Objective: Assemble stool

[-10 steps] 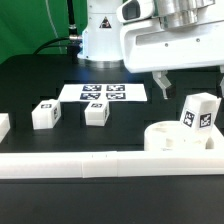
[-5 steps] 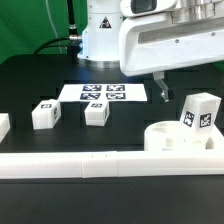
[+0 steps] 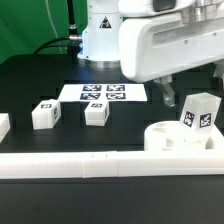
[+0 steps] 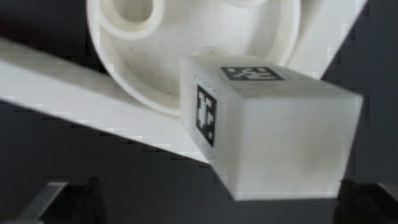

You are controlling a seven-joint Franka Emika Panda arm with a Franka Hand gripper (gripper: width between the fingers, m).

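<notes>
Rail pieces (image 3: 80,163) are laid nearest on the table (image 3: 30,85); just behind, at the exterior view's right, the round seat (image 3: 168,138) is found with an upright leg (image 3: 200,112) standing on it. Over the last second the end effector (image 4: 217,200) has shifted slightly at a steady height near that leg, fingers (image 4: 68,198) spread and empty, so a grasp is judged imminent. Two spare legs (image 3: 96,112) are left farther back.

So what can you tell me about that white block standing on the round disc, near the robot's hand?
The leg is a short, chunky white block, plastic by its look, with square black-and-white tags on two faces. It stands roughly upright at the rim of the round seat, at the exterior view's right; whether it is fixed there is unclear. The gripper hovers open near it, not touching.
</notes>
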